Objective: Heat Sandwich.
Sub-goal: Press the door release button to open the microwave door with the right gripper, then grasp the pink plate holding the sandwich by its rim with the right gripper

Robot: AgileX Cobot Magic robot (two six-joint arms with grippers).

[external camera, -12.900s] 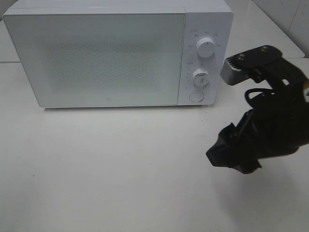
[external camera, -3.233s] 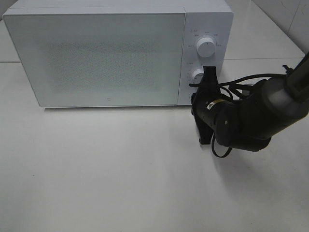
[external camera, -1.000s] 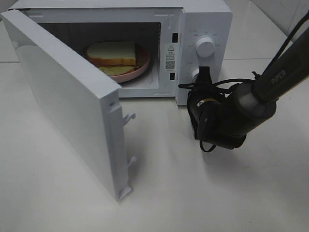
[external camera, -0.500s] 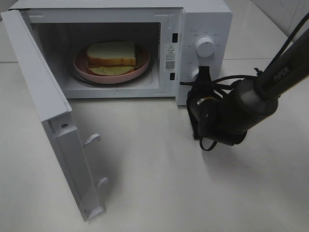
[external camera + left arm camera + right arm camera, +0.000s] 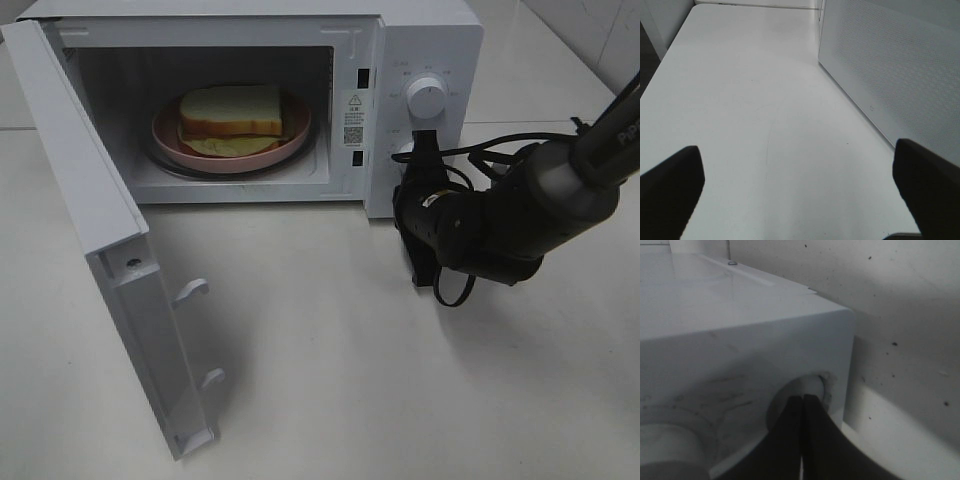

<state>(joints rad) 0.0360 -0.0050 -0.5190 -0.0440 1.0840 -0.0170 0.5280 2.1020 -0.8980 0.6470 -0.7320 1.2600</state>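
Note:
The sandwich (image 5: 232, 110), white bread with tan crust and yellow-green filling, lies on a pink plate (image 5: 165, 135) inside the open white microwave (image 5: 420, 40). Its door (image 5: 80, 200) stands swung wide to the left. My right gripper (image 5: 405, 200) is shut, and its tips are at the lower right of the control panel. In the right wrist view the closed fingertips (image 5: 801, 399) touch the round button (image 5: 815, 385). My left gripper (image 5: 800, 190) is open and empty over the table, beside the door's outer face (image 5: 890, 75). It is out of the high view.
The upper knob (image 5: 427, 97) is above my right gripper. The lower knob (image 5: 670, 445) sits right beside the fingertips. The open door's latch hooks (image 5: 190, 290) stick out over the white table (image 5: 330, 380). Cables loop around the right arm (image 5: 500, 220).
The door, shut 3.2 s ago, has swung fully open to the left and the sandwich now shows. In the last half second the right arm shifted slightly to the right.

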